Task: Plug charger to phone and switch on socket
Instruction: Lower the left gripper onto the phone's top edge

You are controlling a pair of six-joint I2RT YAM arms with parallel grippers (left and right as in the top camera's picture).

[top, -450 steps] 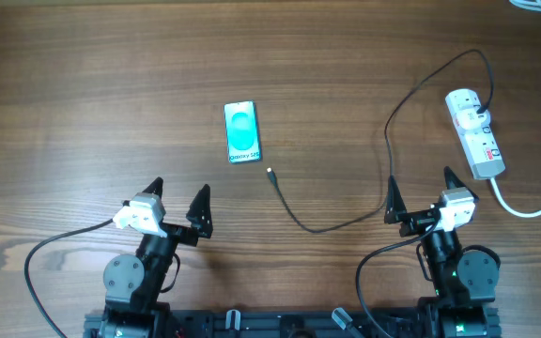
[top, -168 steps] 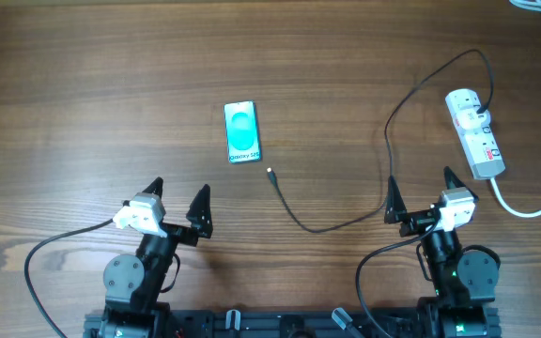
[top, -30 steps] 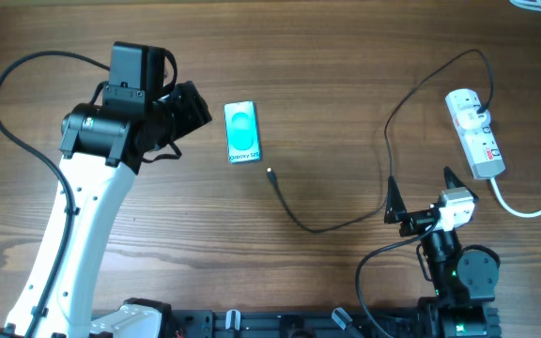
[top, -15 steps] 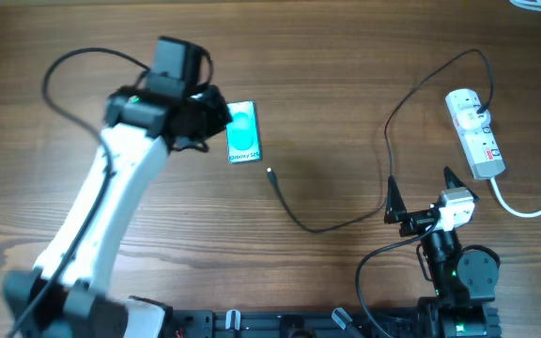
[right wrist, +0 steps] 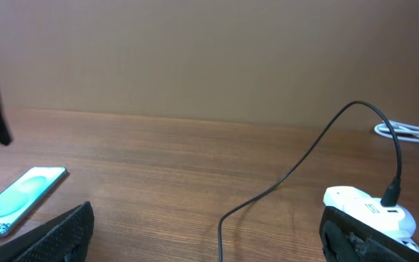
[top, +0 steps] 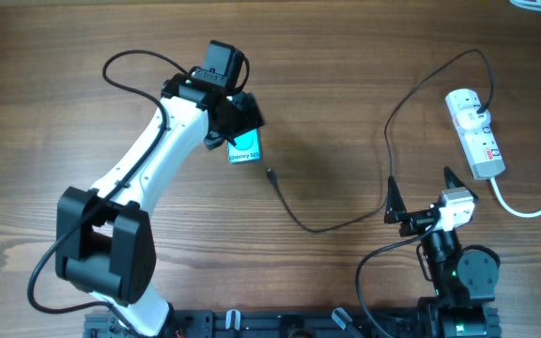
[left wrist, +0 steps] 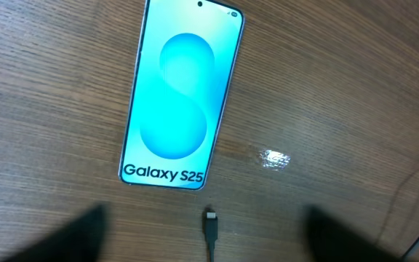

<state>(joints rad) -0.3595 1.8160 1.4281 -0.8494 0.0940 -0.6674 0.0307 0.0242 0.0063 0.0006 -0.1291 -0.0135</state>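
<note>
Overhead, the released left tool [top: 236, 127] hovers over the flat teal-screened phone [top: 244, 150], right tool [top: 421, 185] released too; left wrist, the thin black charger cable [left wrist: 210, 222] ends just short of it; right wrist, the cable seemingly enters the white power strip [right wrist: 369, 207].

Your left arm [top: 148, 178] is stretched far forward, wrist pitched down, left gripper [top: 238, 125] with fingers spread wide. Your right arm [top: 454, 263] sits folded at its base, right gripper [top: 421, 186] spread too, pointing forward.

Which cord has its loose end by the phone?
The thin black charger; its tip lies beside the phone. The white cord runs off right.
</note>
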